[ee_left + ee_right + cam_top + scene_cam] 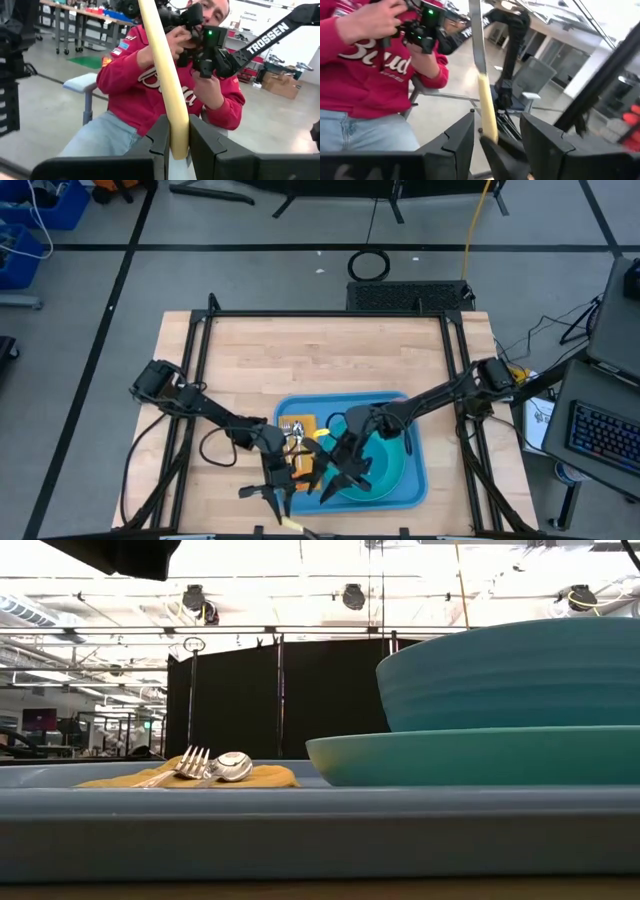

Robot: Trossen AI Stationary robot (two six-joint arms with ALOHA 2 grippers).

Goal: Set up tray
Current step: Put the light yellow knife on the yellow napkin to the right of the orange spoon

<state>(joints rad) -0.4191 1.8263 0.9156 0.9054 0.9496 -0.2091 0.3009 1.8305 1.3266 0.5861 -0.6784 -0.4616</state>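
At the near edge of the surface (250, 340) the left pincer (278, 498) is clamped on the cream handle of a knife (165, 75), which stands up between its fingers in the left wrist view, blade end away from the wrist. Just right of it, over the tray's near side, the right pincer (340, 480) stands partly open with the same knife (482, 75) rising in the gap between its fingers, not gripped as far as I can tell. The tray (415, 485) lies beneath and just beyond both pincers, long axis left to right. On it a yellow napkin (185, 777) carries a fork (190, 764) and spoon (230, 766) at left, the teal plate (480, 755) and bowl (510, 675) at right. The gap between them, running near to far, looks the likely place for the knife. A person in a red sweatshirt (165, 95) sits beyond the near edge.
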